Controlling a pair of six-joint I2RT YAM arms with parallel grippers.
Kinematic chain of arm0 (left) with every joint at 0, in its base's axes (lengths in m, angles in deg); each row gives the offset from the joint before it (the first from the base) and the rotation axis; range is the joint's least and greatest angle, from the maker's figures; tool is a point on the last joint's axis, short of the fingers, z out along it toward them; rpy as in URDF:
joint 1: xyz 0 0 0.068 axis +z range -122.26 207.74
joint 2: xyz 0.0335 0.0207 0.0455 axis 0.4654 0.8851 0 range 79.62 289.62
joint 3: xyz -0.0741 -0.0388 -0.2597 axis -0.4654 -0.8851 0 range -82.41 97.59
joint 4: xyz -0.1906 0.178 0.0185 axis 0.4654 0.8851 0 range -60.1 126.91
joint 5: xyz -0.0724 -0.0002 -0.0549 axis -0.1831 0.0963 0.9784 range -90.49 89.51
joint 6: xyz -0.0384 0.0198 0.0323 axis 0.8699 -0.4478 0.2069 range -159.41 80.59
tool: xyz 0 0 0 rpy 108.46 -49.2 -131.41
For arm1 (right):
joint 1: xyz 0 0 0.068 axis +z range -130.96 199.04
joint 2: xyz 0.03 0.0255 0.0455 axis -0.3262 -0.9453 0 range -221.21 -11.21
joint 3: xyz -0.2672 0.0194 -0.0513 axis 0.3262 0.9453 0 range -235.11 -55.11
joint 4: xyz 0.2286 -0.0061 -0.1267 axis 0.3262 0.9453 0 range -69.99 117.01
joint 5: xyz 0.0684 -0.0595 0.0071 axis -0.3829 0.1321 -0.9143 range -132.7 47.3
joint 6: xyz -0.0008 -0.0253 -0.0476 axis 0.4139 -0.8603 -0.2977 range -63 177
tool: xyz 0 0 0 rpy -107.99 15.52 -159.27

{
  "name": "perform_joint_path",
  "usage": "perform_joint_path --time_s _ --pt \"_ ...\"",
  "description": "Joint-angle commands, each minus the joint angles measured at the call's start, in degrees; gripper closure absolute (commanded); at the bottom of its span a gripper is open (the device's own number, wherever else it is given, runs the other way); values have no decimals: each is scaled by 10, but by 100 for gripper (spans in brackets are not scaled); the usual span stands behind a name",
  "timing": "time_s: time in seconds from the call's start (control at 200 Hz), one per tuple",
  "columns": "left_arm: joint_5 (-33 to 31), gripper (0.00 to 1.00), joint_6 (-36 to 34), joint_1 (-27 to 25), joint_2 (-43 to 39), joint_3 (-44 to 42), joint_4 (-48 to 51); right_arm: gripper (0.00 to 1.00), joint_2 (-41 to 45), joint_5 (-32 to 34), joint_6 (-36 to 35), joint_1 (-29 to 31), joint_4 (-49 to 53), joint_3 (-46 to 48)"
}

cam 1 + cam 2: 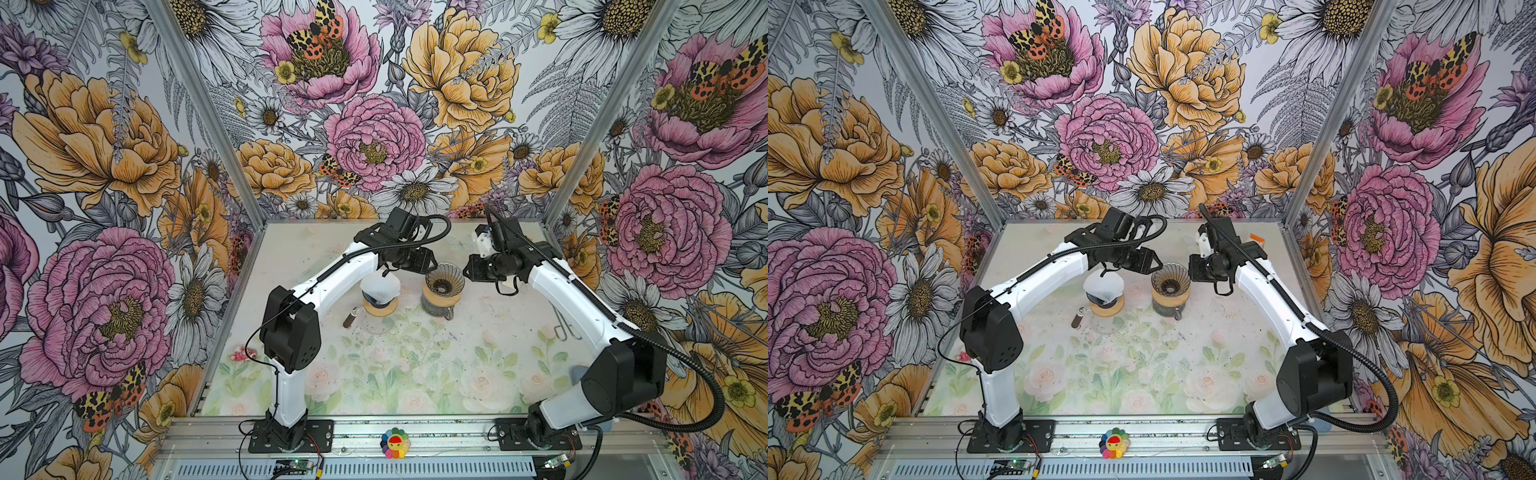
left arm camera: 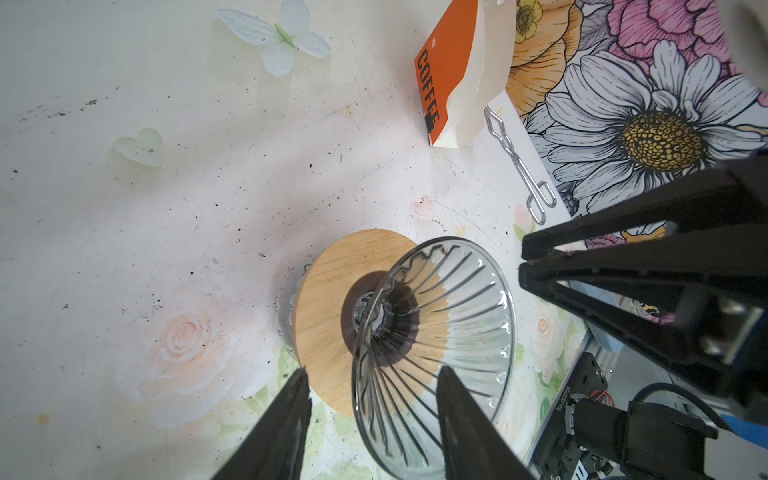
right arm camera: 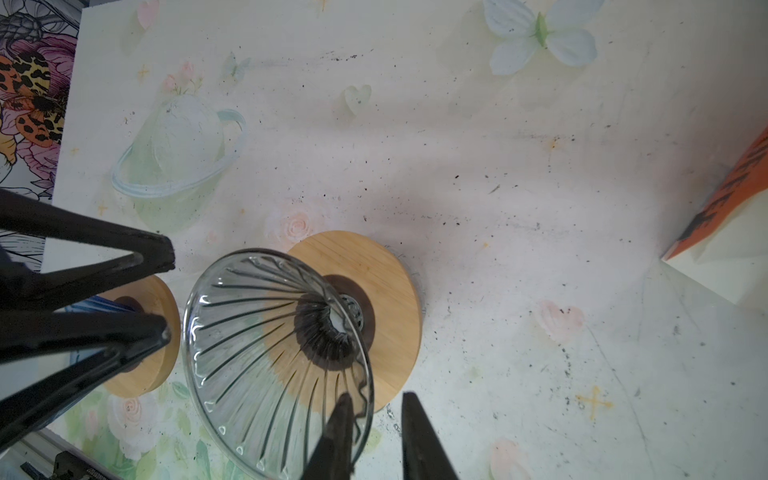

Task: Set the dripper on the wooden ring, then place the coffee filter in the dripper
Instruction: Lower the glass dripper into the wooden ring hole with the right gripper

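Note:
A white paper coffee filter (image 1: pixel 380 286) sits in the left dripper on a wooden collar (image 1: pixel 380 308), in both top views. Right of it stands an empty ribbed glass dripper (image 1: pixel 444 282) (image 2: pixel 436 332) (image 3: pixel 274 353) on its own wooden collar (image 2: pixel 328 291). My left gripper (image 2: pixel 374 374) (image 1: pixel 431 266) is open, its jaws astride the empty dripper's rim on the left side. My right gripper (image 3: pixel 376 399) (image 1: pixel 467 270) is open too. It straddles the rim on the opposite side, one finger inside the glass and one outside. Neither holds the filter.
An orange and white coffee bag (image 2: pixel 453 75) stands at the back right. Metal tongs (image 2: pixel 521 166) (image 1: pixel 565 328) lie by the right wall. A brown handle (image 1: pixel 351 319) juts from the left carafe. A blue cloth (image 1: pixel 577 372) lies by the right arm.

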Motion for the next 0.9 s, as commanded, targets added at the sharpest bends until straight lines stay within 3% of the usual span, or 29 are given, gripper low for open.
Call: perform_joint_path --time_s 0.0,0.891 --pt "-3 52 2 -2 -6 1 6 78 -3 -4 -9 4 -22 -1" --pt "10 71 5 4 28 22 24 85 -40 -7 -6 6 -22 -8"
